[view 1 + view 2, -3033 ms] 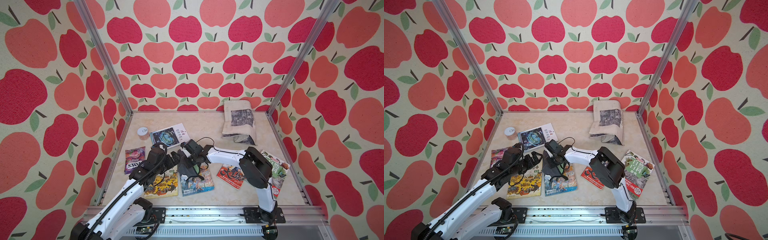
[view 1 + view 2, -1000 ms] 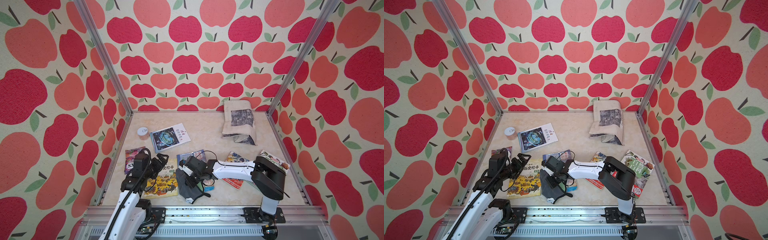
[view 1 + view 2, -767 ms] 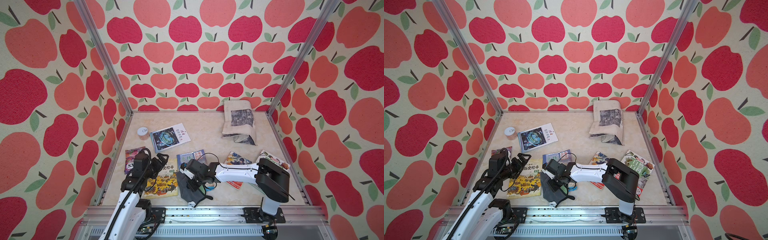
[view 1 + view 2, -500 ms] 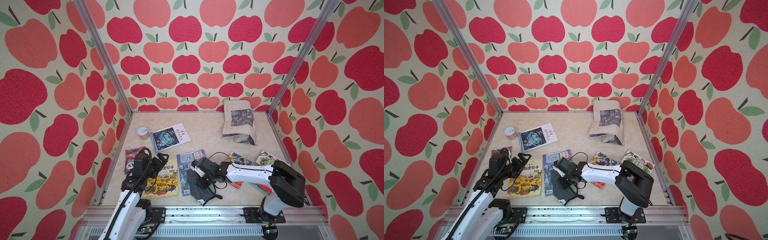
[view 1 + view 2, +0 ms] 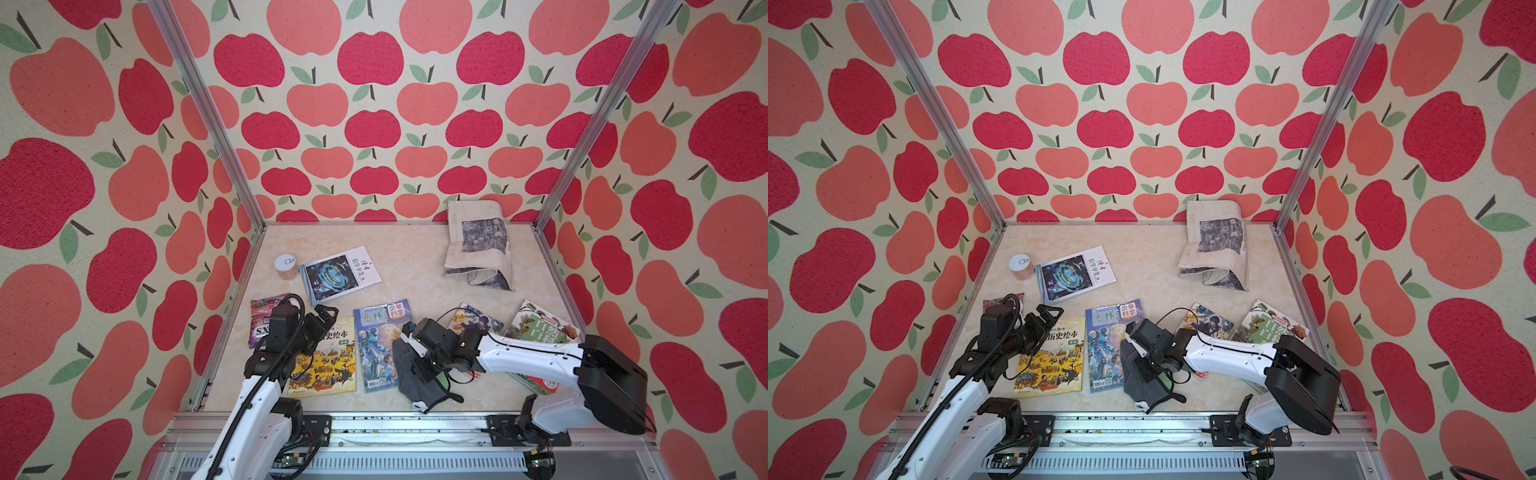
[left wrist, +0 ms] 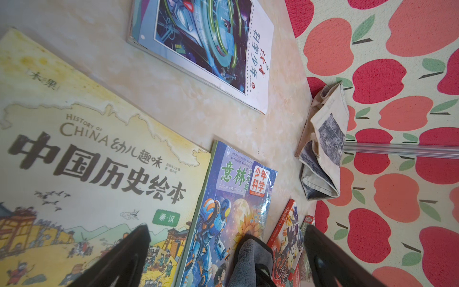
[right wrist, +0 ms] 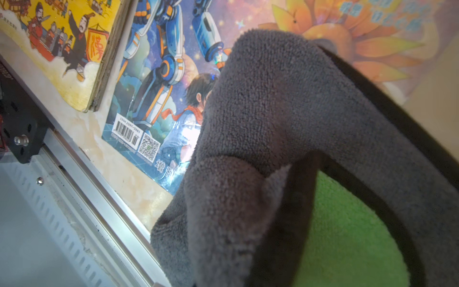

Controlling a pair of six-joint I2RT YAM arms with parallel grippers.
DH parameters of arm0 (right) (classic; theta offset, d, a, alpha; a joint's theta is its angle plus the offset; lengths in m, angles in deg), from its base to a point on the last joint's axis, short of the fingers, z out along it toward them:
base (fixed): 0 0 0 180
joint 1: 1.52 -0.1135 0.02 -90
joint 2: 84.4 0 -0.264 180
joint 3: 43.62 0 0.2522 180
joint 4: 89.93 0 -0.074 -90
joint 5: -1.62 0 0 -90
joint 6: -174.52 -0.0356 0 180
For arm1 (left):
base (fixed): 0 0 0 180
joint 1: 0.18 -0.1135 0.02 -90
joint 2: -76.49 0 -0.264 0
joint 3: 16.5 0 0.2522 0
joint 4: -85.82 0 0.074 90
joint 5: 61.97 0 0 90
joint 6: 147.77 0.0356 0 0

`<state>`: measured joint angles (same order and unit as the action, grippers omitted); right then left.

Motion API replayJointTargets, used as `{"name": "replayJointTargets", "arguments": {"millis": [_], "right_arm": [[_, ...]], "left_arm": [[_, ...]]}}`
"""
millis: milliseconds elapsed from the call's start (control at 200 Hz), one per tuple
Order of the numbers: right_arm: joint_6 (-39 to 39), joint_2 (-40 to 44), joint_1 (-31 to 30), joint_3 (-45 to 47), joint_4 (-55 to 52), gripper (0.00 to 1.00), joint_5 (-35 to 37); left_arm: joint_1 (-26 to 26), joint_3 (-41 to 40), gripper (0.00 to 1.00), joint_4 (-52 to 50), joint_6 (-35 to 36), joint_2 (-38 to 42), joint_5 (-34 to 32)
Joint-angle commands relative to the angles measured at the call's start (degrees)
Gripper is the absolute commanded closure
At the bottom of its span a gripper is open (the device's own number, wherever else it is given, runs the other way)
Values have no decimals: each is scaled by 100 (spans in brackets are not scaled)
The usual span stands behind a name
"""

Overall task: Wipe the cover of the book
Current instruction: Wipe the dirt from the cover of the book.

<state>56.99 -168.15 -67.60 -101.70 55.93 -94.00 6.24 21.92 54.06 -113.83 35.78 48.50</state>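
Mid-wipe. Right tool (image 5: 422, 368) clamped on grey cloth (image 5: 402, 353), which lies at the right edge of the blue book (image 5: 380, 345), front of table. Left tool (image 5: 326, 316) spread apart above yellow book (image 5: 328, 365). Next: drag cloth across cover, pressed flat.
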Motion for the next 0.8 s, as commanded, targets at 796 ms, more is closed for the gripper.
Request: {"name": "replayJointTargets", "arguments": {"millis": [796], "right_arm": [[348,-1566,-600,-1355,229,100,-505]], "left_arm": [[151,72,1,110,-57,-126,19]]}}
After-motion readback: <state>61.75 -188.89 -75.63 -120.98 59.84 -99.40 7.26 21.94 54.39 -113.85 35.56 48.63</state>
